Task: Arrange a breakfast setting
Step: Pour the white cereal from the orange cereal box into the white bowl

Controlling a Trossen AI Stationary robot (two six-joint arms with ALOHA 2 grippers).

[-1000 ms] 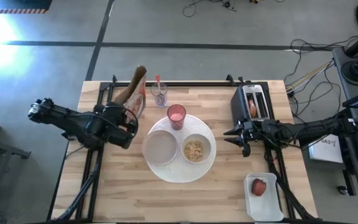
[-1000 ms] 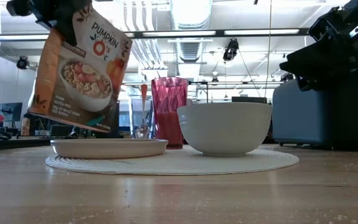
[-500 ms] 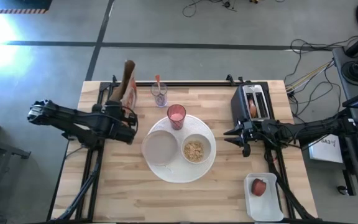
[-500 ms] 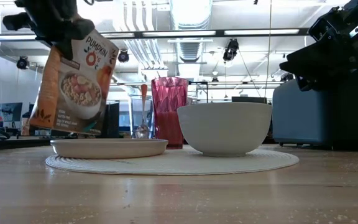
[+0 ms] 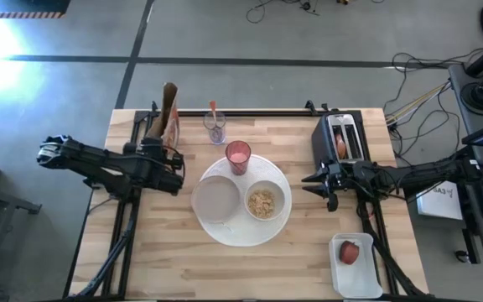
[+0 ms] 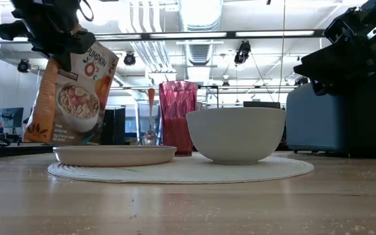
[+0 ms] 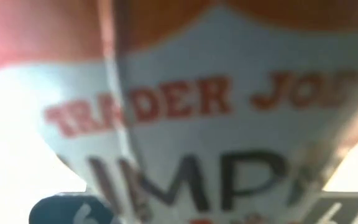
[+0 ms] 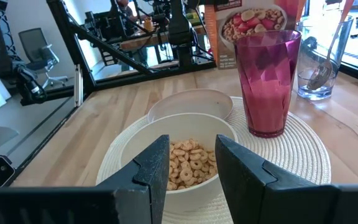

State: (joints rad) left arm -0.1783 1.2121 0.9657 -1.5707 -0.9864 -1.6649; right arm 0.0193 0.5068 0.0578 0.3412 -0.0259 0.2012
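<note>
On the left of the pale wooden surface (image 5: 166, 260), the left gripper (image 5: 171, 159) has its fingers pressed tight on the top of an orange cereal bag (image 5: 168, 117), which hangs nearly upright over the far left corner. Just right of it stands a clear glass (image 5: 215, 128) holding an orange-handled spoon (image 5: 213, 111). At the centre, a large round white woven placemat (image 5: 225, 234) carries a pink ribbed tumbler (image 5: 238, 156), an empty small white bowl (image 5: 218, 200) and a small white bowl of cereal rings (image 5: 264, 201). Further right, the right gripper (image 5: 315, 183) hovers beside the black toaster (image 5: 342, 138), its fingers (image 8: 154, 163) partly spread and gripping nothing. A red apple (image 5: 350, 251) lies in a white rectangular tray (image 5: 356, 281) at the near right.
</note>
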